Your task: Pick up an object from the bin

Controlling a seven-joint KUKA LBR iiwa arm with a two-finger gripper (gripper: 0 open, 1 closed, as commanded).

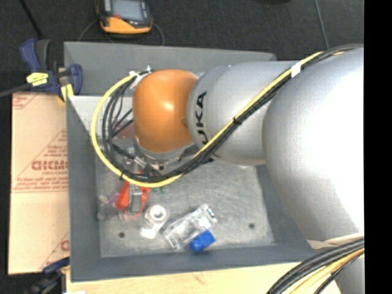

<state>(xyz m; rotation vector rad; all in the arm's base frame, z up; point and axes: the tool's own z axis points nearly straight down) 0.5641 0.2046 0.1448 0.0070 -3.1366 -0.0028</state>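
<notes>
My gripper (146,162) hangs low in the bin's left half, largely hidden under the arm's orange cover. Directly below it, near the left wall, lies an orange-red thing (127,197) with a small grey metallic piece at its middle and right. I cannot make out whether the gripper touches the orange-red thing. Just right of that stands a small white bottle-like thing (153,218) with a round cap. Farther right, a clear plastic packet (185,226) with a blue cap (201,242) lies near the front wall.
The arm's thick silver links cover the bin's right and back parts. Yellow and black cables loop around the orange cover, close to the left wall. Bare grey floor shows at the front right of the bin.
</notes>
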